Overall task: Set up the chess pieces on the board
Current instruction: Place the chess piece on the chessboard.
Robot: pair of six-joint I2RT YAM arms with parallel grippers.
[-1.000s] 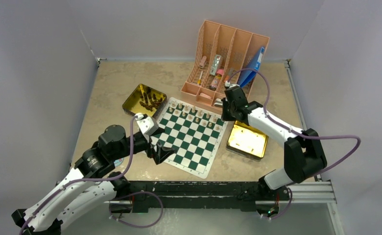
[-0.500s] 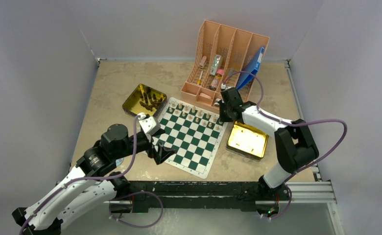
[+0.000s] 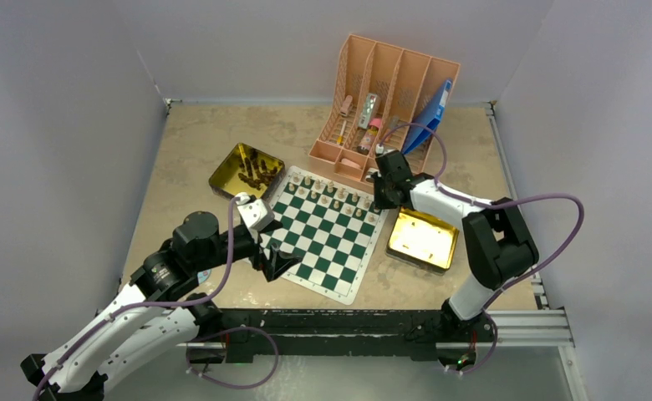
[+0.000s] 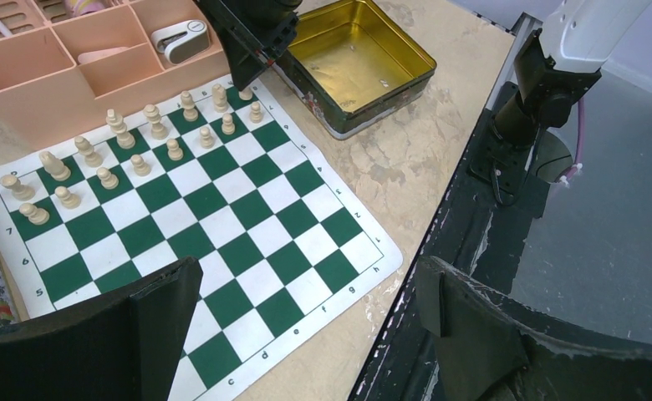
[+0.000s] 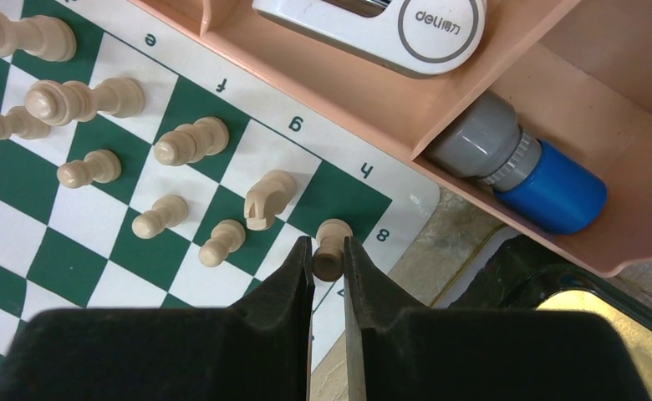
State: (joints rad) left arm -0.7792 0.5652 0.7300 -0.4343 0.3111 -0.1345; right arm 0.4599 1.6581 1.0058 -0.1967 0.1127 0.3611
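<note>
Right gripper (image 5: 328,252) clamped on a pale tan chess piece (image 5: 334,229) at the h8 corner of the board (image 5: 22,167), beside a pale knight (image 5: 266,199). The peach organizer (image 5: 523,83) lies just beyond. Left gripper (image 4: 306,334) is spread wide, holding nothing, above the board's near-left edge.

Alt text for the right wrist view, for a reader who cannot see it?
The right hand pinches a pale chess piece at the corner of the board, near the printed 8. Left of it other pale pieces stand in two rows; a pink organiser borders the board's far edge.
</note>
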